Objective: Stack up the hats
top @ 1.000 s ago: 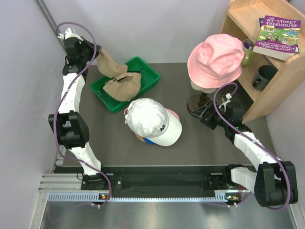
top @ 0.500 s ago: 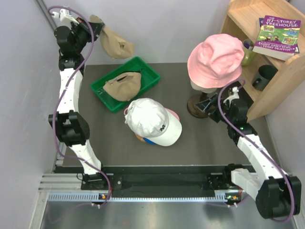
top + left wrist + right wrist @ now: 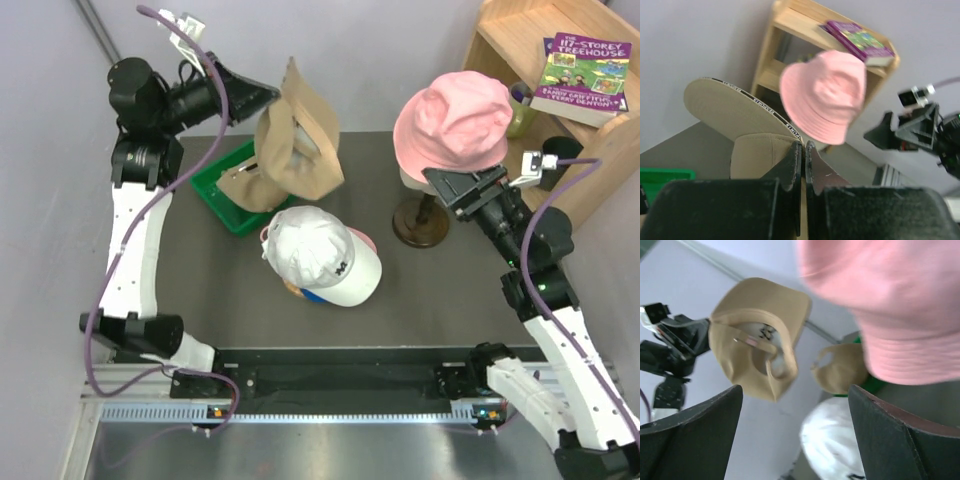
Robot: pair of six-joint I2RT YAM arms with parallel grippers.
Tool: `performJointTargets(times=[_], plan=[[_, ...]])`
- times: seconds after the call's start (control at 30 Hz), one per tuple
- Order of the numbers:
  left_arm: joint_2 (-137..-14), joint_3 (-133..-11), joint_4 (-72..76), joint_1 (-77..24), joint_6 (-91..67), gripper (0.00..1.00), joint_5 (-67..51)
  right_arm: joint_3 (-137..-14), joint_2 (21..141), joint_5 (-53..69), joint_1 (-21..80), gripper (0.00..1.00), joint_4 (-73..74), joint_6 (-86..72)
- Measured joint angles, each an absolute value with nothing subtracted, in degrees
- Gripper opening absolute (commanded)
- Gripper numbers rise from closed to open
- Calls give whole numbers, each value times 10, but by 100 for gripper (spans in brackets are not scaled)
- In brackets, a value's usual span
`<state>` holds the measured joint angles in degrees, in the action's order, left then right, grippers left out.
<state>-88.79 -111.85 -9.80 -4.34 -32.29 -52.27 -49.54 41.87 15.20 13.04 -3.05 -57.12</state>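
My left gripper is shut on a tan cap and holds it in the air above the green tray; the cap also shows in the left wrist view and the right wrist view. A second tan cap lies in the tray. A white cap tops a stack on the table, with pink and blue caps under it. A pink hat sits on a mannequin head. My right gripper is open and empty, raised just below the pink hat's brim.
A wooden shelf at the back right holds a purple book, a green cup and a dark object. The mannequin's round brown base stands beside the cap stack. Grey walls close the back and left.
My left gripper has swung right and forward with the tan cap, from the back left corner to above the tray. My right gripper has risen from the mannequin's base to the pink hat's brim.
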Motion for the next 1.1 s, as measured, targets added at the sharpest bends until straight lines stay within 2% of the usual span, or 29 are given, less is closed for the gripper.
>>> performJointTargets(times=[0.17, 0.3, 0.6, 0.83, 1.1], plan=[[-809, -1118, -225, -137, -232, 0, -516, -538, 446, 122, 258, 88, -71, -637], [-771, -1094, -328, -220, -164, 0, -466, -544, 472, 105, 335, 89, -119, -703], [-750, -1046, -486, -401, -86, 0, -324, -538, 487, 102, 375, 90, -132, -856], [-769, -1079, -575, -536, -11, 0, -202, -513, 434, 96, 377, 90, 12, -902], [-776, -1087, -610, -594, 66, 0, -84, -482, 322, 40, 377, 90, 180, -924]])
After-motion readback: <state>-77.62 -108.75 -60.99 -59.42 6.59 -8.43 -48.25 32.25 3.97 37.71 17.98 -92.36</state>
